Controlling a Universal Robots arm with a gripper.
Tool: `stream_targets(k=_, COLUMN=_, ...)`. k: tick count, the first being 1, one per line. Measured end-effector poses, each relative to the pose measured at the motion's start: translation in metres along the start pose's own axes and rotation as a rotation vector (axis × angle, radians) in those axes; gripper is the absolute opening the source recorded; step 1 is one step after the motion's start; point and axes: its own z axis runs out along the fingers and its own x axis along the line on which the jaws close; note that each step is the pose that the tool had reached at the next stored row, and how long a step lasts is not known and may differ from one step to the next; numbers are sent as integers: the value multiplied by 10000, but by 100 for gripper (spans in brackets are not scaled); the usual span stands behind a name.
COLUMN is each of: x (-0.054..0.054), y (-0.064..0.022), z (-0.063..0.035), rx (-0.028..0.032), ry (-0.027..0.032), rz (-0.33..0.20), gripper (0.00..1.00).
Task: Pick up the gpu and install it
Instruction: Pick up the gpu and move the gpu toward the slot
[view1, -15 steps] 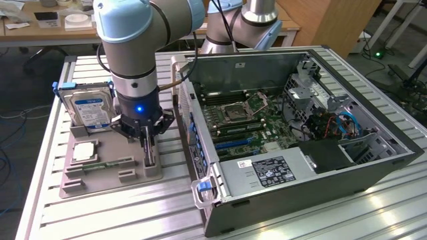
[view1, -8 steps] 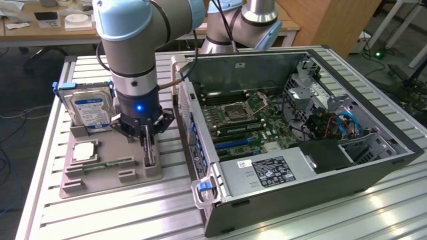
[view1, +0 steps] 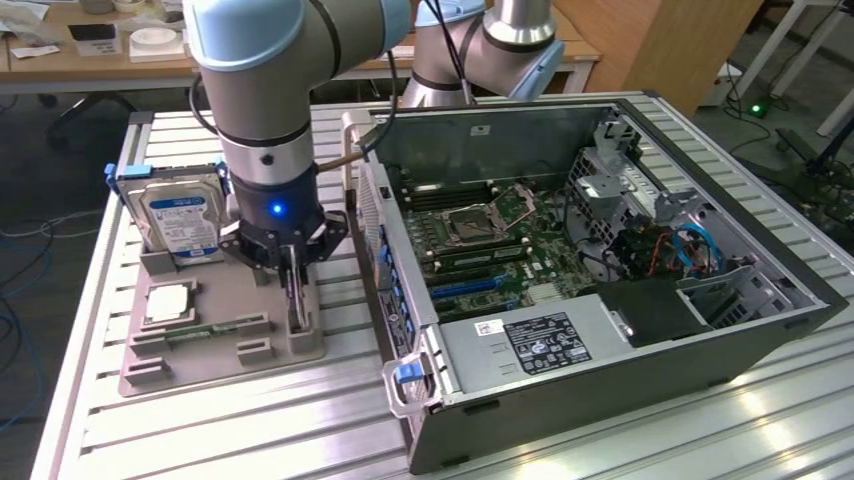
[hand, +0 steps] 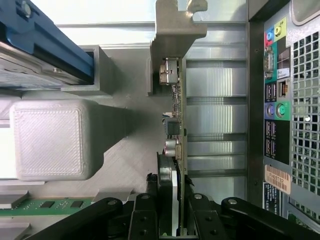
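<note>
A: Where is the gpu (hand: 176, 115)?

B: It stands on its long edge in 1 slot of the grey holder (view1: 227, 370), not yet lifted out. Upright like that, both flat faces are free to grip.

A: And the gripper (view1: 295, 278)?

B: It is straight down over the card. Its 2 black fingers (hand: 145, 220) are drawn partway in, 1 against each face, so I judge it clamped on the gpu.

A: What else is on the holder?

B: A hard drive (view1: 180, 220) stands on edge, and a memory stick (view1: 214, 328) lies in its groove. Both are apart from the card, toward the exterior view's left.

A: And the computer case (view1: 601, 400)?

B: It is just beside the holder on the slatted table (view1: 267, 430), lying on its side with the cover off. The motherboard (view1: 494, 250) faces up, which probably suits a card held edge-down.
</note>
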Motion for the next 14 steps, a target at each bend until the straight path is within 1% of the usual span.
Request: stream_targets(k=14, x=-1, y=-13, z=-55, rx=-134, ry=6, rz=1, gripper=28)
